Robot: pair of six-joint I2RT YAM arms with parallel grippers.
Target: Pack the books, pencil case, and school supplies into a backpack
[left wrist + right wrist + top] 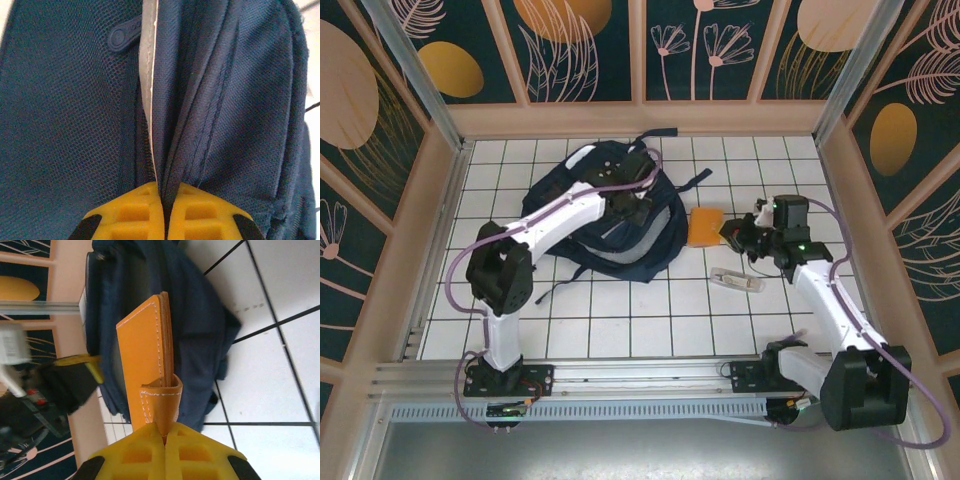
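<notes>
Across the white tiled table [620,320], thin dark grid lines run to pale wooden walls [590,50] whose deep teal panels carry gold ovals and pink line-drawn leaves; a ribbed metal rail [650,378] edges the near side.

Left of centre and towards the back lies the backpack [620,225], a slumped navy heap of woven fabric with mesh panels, black straps and a thin white strip along one seam. The left gripper [640,180] sits on top of it; seen from the wrist, its yellow ribbed fingers [135,212] are pressed together on a raised fold of that navy cloth.

Just right of the backpack, the right gripper [732,232] pinches the curled tab of the orange pad [705,226], a flat, smooth piece with white stitching; whether the pad touches the table I cannot tell.

The pale slim piece [737,280] lies loose on the tiles nearer the front.
</notes>
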